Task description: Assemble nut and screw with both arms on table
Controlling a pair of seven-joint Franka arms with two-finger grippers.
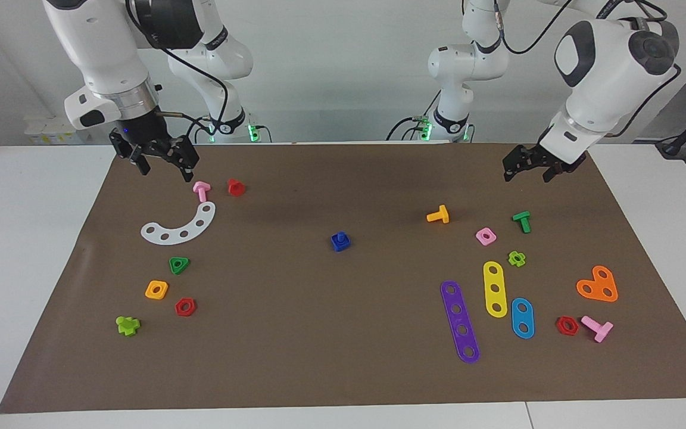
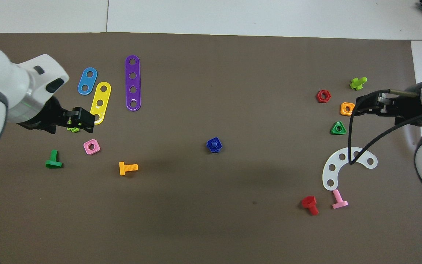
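The blue square nut [image 1: 346, 243] sits on the middle of the brown mat [image 1: 295, 333] with the dark-blue screw [image 1: 339, 236] standing in its hole. The pair also shows in the overhead view as nut [image 2: 210, 146] and screw [image 2: 215, 143]; the screw's head is hidden. My left gripper [image 1: 527, 173] is open and empty, up over the mat toward the left arm's end; it also shows in the overhead view [image 2: 86, 120]. My right gripper [image 1: 164, 167] is open and empty, up over the mat by the orange square nut; it also shows in the overhead view [image 2: 365, 106]. Neither gripper touches the blue pair.
Toward the right arm's end lie a white curved strip [image 1: 181, 227], a red screw [image 1: 236, 187], a green triangular nut [image 1: 179, 264], an orange square nut [image 1: 156, 289] and a red hex nut [image 1: 185, 307]. Toward the left arm's end lie an orange screw [image 1: 438, 215], a pink nut [image 1: 485, 236], a green screw [image 1: 521, 221] and several strips.
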